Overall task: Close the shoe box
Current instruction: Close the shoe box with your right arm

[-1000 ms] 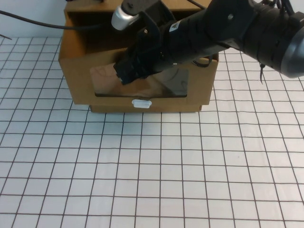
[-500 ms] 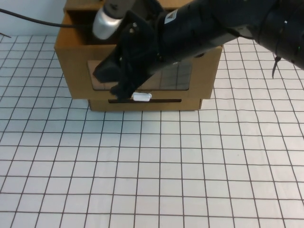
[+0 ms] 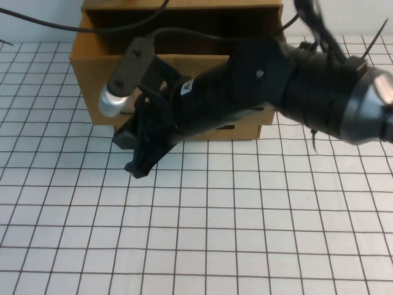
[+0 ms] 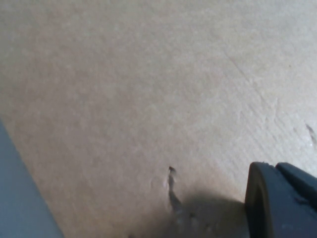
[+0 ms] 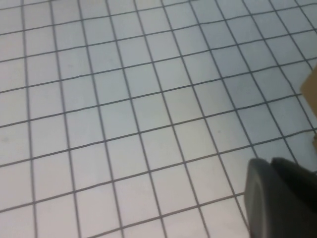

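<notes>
The brown cardboard shoe box stands at the back of the gridded table. My right arm crosses in front of it and hides its window and white tab. My right gripper is shut and empty, just in front of the box's lower left front and low over the table. In the right wrist view its fingers hang over the grid, with a sliver of the box at the edge. My left gripper is shut and empty, pressed close to a plain cardboard face. It does not show in the high view.
A second cardboard box sits behind the shoe box at the back edge. A black cable runs in from the far left. White gridded table spreads in front of the box.
My right gripper has slid from the box's window down and left, off the front face, to just above the table. The box is still open.
</notes>
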`<action>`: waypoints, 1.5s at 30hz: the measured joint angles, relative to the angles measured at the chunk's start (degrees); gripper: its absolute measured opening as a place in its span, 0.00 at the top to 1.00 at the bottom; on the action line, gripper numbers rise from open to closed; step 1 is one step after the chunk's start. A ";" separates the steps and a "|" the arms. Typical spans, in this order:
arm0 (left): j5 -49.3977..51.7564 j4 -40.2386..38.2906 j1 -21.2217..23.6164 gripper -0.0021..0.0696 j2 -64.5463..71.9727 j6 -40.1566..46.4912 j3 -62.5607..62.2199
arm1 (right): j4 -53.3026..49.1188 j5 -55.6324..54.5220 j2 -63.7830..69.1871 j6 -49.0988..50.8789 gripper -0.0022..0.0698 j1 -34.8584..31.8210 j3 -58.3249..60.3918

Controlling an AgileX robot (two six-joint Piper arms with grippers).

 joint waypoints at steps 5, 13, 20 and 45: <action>0.00 -0.11 0.00 0.98 0.00 0.00 0.00 | 0.12 -4.76 4.55 0.00 0.99 -1.04 0.03; 0.00 -0.21 0.00 0.98 0.00 0.00 0.00 | 1.87 -9.08 8.83 -0.42 0.99 -4.67 -2.26; 0.00 -0.43 0.00 0.98 0.00 0.00 0.00 | 7.76 -8.91 12.04 -0.44 0.99 -9.96 -11.71; 1.12 1.44 0.00 0.98 -3.48 1.26 0.00 | 4.85 0.74 5.97 -1.55 0.99 -12.00 -16.58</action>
